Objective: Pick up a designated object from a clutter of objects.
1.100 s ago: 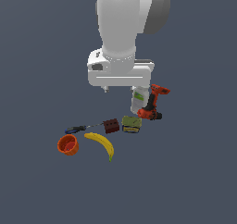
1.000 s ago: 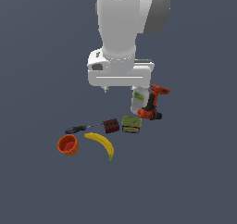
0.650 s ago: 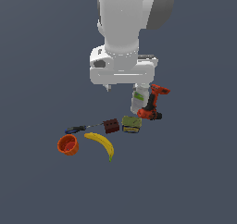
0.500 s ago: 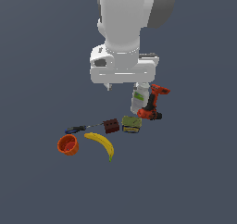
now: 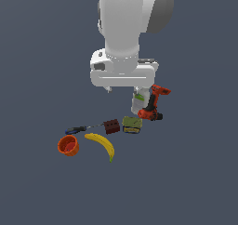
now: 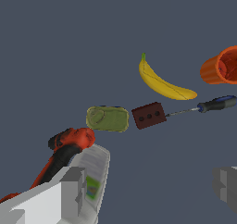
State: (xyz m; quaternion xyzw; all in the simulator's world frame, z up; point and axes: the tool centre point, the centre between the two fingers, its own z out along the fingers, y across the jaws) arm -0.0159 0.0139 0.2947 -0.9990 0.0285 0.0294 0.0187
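Counting one block (image 5: 111, 126), one can (image 5: 132, 124)

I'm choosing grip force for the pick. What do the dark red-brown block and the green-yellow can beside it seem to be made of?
The dark red-brown block looks rigid, maybe wood or hard plastic: matte faces, crisp edges, three small round holes in one side. The green-yellow can looks rigid, probably metal: rounded corners, rimmed lid. Being renders, neither is certain.

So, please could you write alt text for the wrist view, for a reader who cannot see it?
A dark red block lies between a green-yellow can and a blue-handled screwdriver, below the open gripper. A banana, orange cup, drill and white bottle surround them.
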